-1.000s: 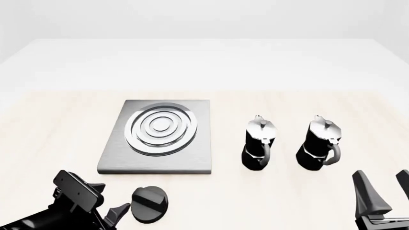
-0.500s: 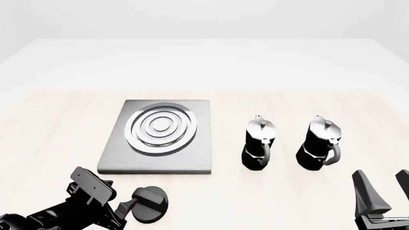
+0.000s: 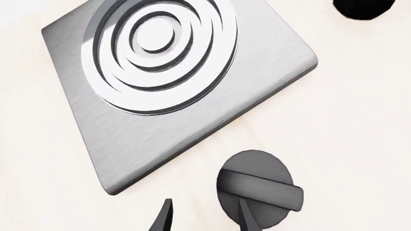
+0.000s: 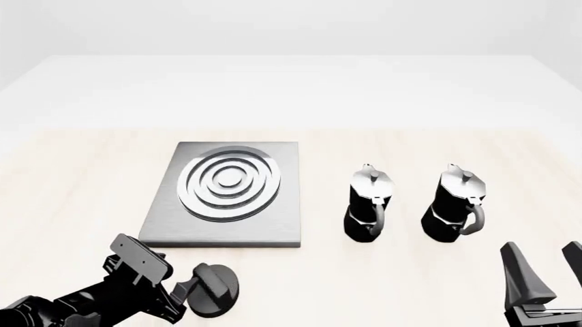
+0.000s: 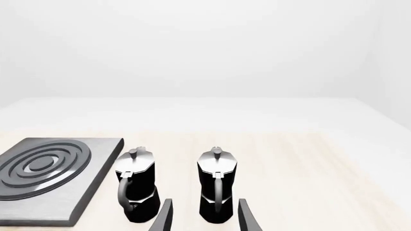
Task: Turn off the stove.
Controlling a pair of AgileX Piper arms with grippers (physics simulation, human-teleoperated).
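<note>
The stove is a square brushed-grey plate [image 4: 173, 228] with a silver ring burner [image 4: 231, 184], left of the table's middle. Its round black knob [image 4: 217, 289] with a raised bar lies on the table just in front of the plate. My left gripper [image 4: 187, 298] is open at the knob's left edge. In the left wrist view the plate [image 3: 134, 144], burner [image 3: 160, 53] and knob [image 3: 257, 190] show; one fingertip [image 3: 247, 219] overlaps the knob below the bar, and the left gripper [image 3: 205, 219] is open. My right gripper [image 4: 548, 272] is open and empty at the front right.
Two black-and-silver moka pots [image 4: 369, 203] [image 4: 454, 204] stand right of the plate, handles toward me. The right wrist view shows them [image 5: 137, 185] [image 5: 215, 185] just beyond the open right gripper [image 5: 204, 217], with the plate [image 5: 45, 202] beside them. A pot's base [image 3: 363, 7] shows in the left wrist view.
My left arm has moved right and forward, bringing its open fingers up to the knob. The right arm, pots and plate have not moved.
</note>
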